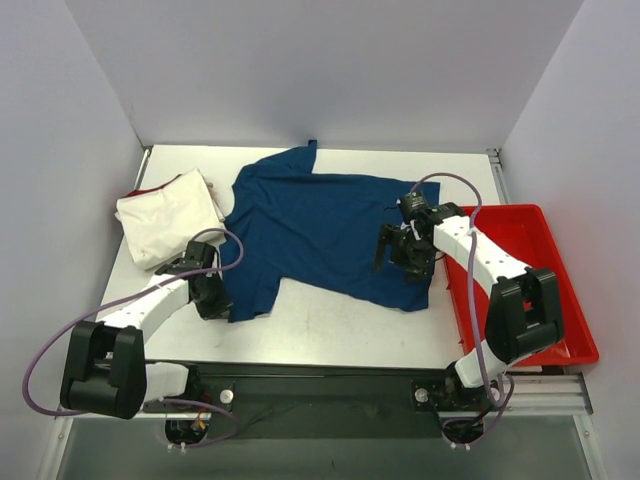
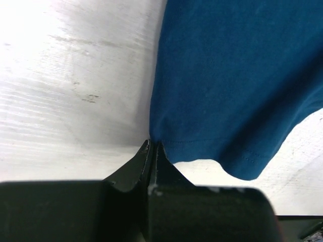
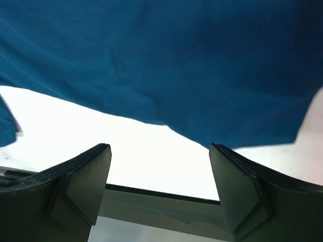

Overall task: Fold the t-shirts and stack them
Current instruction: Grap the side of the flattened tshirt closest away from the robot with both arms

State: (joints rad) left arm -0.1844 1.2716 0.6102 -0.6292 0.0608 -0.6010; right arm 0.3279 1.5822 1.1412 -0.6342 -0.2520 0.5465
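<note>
The large dark teal-blue t-shirt (image 1: 320, 225), a matte, softly creased knit, lies spread flat mid-frame on the white scuffed table (image 1: 330, 325). The left gripper (image 2: 150, 147) is pinched closed on the very edge of the shirt's lower-left corner. How much cloth sits between the fingers is hard to tell, and so thin a bite could let the limp fabric slip out on lifting. The right gripper (image 3: 159, 151) hangs over the lower-right hem with jaws spread, holding nothing, so a one-sided pull would skew the fold. The folded cream-white shirt with a red edge (image 1: 170, 215) rests at upper left, just beside the blue cloth, and could get dragged.
</note>
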